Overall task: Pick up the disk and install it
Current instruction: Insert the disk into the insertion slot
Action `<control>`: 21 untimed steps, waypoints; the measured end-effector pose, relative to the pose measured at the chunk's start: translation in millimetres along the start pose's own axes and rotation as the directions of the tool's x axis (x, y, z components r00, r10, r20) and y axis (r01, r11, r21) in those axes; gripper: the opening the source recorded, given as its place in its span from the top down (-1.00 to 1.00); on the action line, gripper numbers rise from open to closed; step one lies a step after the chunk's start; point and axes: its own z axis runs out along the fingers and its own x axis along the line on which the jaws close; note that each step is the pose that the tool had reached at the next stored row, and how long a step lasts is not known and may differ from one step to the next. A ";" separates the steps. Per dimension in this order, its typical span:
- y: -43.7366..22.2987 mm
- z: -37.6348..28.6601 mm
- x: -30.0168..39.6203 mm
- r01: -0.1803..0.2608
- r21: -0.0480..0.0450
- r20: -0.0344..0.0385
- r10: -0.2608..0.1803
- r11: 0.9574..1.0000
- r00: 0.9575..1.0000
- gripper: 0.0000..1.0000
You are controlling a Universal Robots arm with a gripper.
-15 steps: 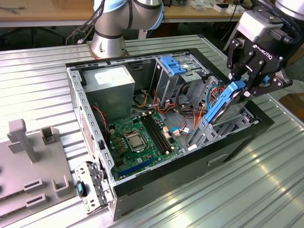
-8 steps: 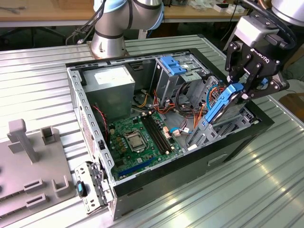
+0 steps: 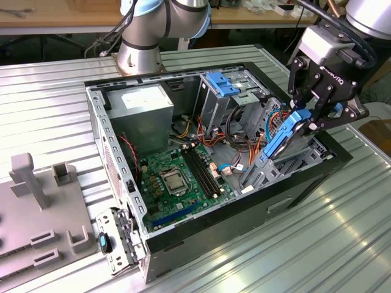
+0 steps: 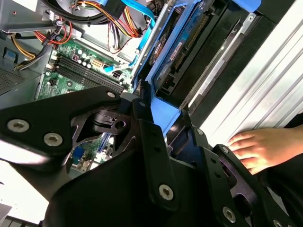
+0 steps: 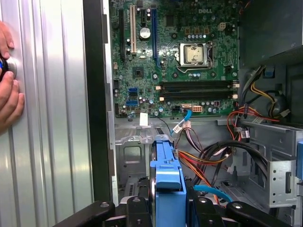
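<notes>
1. We see the arm come in at the top of the exterior view's right, its wrist bent so that the gripper points downward and inward over the open computer case.
2. The gripper is clamped on the blue end of the disk. In both wrist views its black fingers press on either side of the blue frame (gripper, disk).
3. The disk stands steeply tilted. Its upper end is in the gripper, and its lower end reaches down into the case on the exterior view's right side, against a grey metal bay. We cannot tell whether it is seated there.
4. Just beside the disk run bundles of orange, red and black cables.
5. Further in, a green circuit board lies flat on the case floor, with a square socket in its middle.
6. A grey power supply sits in the far corner of the case. Near it stands a drive cage topped by a blue latch.
7. The case lies on its side on a ribbed metal table.
8. A person's hand rests on the table outside the case wall.
9. The arm's base stands behind the case. A grey fixture sits on the table at the exterior view's left, well apart from the gripper.
</notes>
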 end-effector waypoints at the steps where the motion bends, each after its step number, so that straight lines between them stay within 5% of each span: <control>1: 0.0 0.0 0.0 0.000 0.000 0.000 0.000 1.000 1.000 0.25; 21: 2.1 4.6 0.2 0.000 0.001 0.000 0.000 1.000 1.000 0.25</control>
